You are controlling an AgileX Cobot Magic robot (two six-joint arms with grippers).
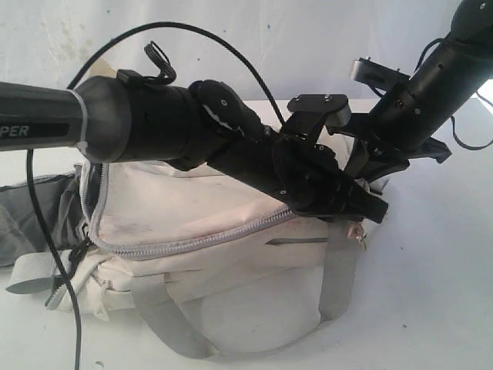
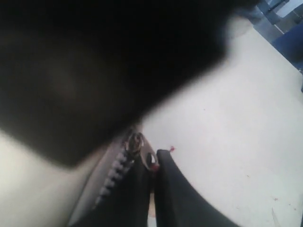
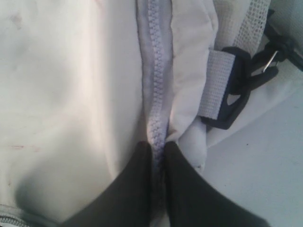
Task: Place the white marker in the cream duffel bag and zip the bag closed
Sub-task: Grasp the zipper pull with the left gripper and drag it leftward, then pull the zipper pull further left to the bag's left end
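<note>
Duffel bag (image 1: 254, 297) of cream fabric lies on the table (image 1: 431, 293), long axis left-right across the exterior view, zipper (image 1: 192, 240) along it. Left tool (image 2: 152, 160) pinches the zipper pull (image 2: 137, 143); right tool (image 3: 158, 147) clamps the zipper itself.

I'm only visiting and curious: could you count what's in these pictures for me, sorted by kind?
Robot arms: 2, left arm and right arm
End effectors: 2, left end effector and right end effector
Cream duffel bag: 1
Black buckle: 1
Total: 6
</note>
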